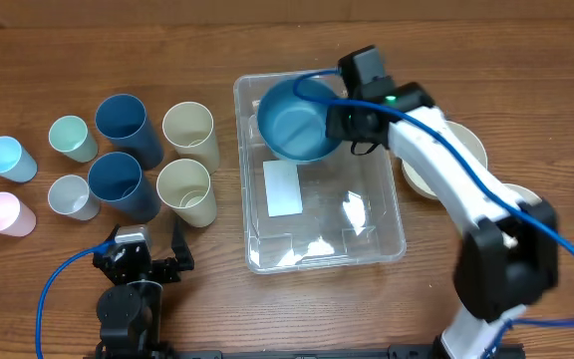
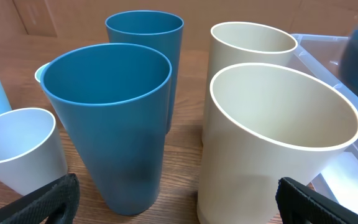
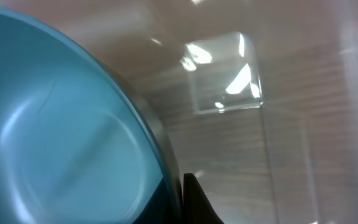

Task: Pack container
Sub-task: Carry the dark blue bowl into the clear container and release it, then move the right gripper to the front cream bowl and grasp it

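Brown, matte wood grain covers the table (image 1: 486,40). Near its middle sits the large clear plastic rectangular bin (image 1: 372,234), glossy and round-cornered, with a white rectangular label (image 1: 283,187) on its floor. Above the bin's far end the right gripper (image 1: 339,120) is clamped on the rim of a smooth round blue plastic bowl (image 1: 292,122), which hangs tilted. Toward the table's left edge stand two tall dark blue tumblers (image 1: 128,128), two cream tumblers (image 1: 189,133) and four small pastel cups (image 1: 6,158). Cream bowls (image 1: 419,182) lie right of the bin. At the near edge the left gripper (image 1: 148,244) has its jaws spread wide, holding nothing.
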